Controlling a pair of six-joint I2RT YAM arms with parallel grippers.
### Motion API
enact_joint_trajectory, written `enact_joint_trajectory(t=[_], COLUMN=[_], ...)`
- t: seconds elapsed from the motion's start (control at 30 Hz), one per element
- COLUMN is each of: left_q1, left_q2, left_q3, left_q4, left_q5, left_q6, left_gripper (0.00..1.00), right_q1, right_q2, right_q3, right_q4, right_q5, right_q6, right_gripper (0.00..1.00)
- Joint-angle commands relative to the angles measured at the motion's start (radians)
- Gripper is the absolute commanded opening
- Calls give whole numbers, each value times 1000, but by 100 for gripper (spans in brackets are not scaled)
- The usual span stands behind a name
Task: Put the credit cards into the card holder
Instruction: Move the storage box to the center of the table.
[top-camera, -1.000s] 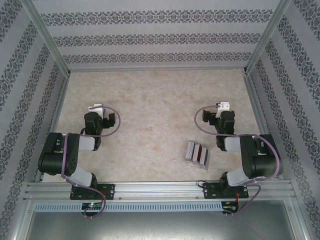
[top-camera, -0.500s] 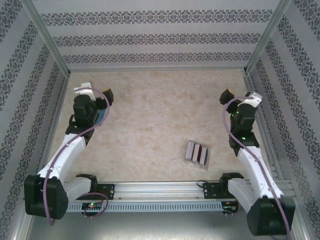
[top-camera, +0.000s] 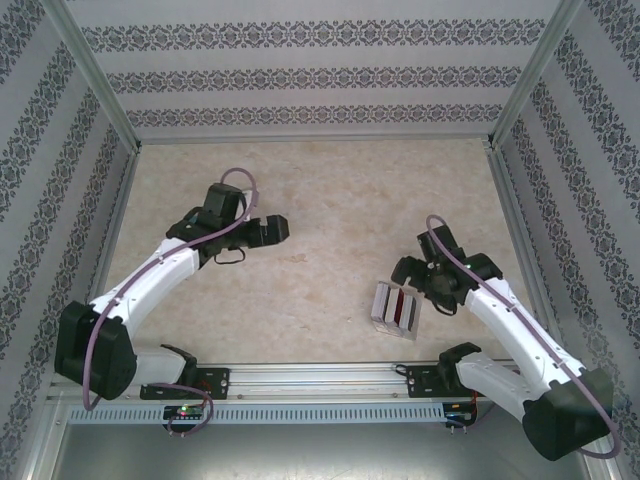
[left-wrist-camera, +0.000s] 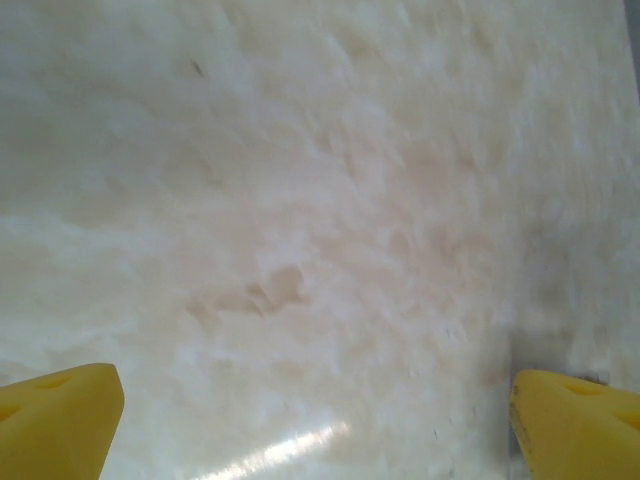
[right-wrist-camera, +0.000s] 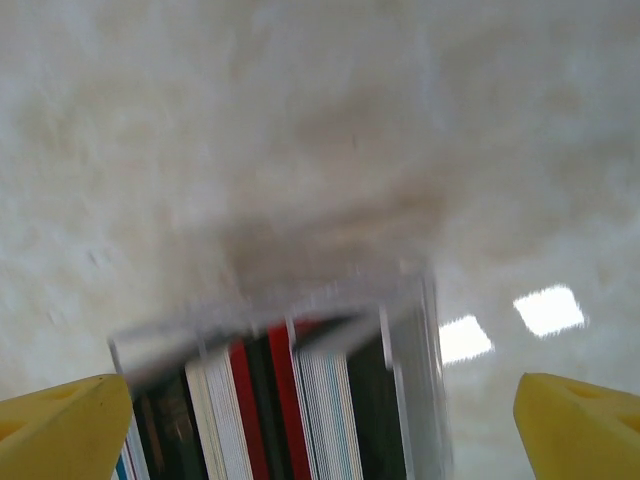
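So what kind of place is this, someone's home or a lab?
Likely a robot test cell, not a home: left arm and right arm bolted to an aluminium rail, patterned wall panels boxing in a marble-look tabletop.

Left arm (top-camera: 150, 280): stretched forward, angled rightward.
Left fingers (left-wrist-camera: 60, 420): spread wide, empty.
Right arm (top-camera: 515, 325): extended, angled leftward.
Right fingers (right-wrist-camera: 65, 425): spread wide, empty.

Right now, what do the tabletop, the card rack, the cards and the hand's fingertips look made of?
Tabletop: beige marble-pattern sheet, glossy, likely laminate or film; it mirrors a light patch.
Rack: pale, see-through-looking wall, probably clear plastic; blurred.
Cards: thin red, white and dark edges, plausibly plastic.
Fingertips: matte yellow, plastic or rubber, can't tell which.
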Motion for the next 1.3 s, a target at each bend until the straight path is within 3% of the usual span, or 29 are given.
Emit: enact_joint_trajectory(t=[0.0,0.13,0.23,0.5,0.7,0.87,0.97,1.1,1.27], left_q1=[-1,0,0,1,4,14,39,46,45], left_q2=[-9,-29,-19,-27,-38,-43,-39,-27,-19], left_q3=[35,17,-9,-23,-38,-33,-38,-49,-57], left_q4=[-113,-85,-51,-75,-39,-40,-22,9,-14], left_q5=[29,10,27,21,12,7,76,160,175], left_q6=[34,13,-11,-8,-44,-59,-97,-120,-120], left_gripper=[100,100,100,99,99,99,99,99,99], right_q1=[59,147,148,147,147,143,145,143,82], right_q2=[-25,-41,-58,-190,-176,-5,178,379,478], right_q3=[6,-69,-171,-312,-385,-389,-329,-181,-26], right_q4=[-103,16,185,432,686,978,1119,1187,1113], right_q5=[-47,-61,-145,-195,-190,-183,-206,-273,-348], right_q6=[123,251,282,319,355,367,367,317,221], right_gripper=[98,98,98,98,98,98,98,98,98])
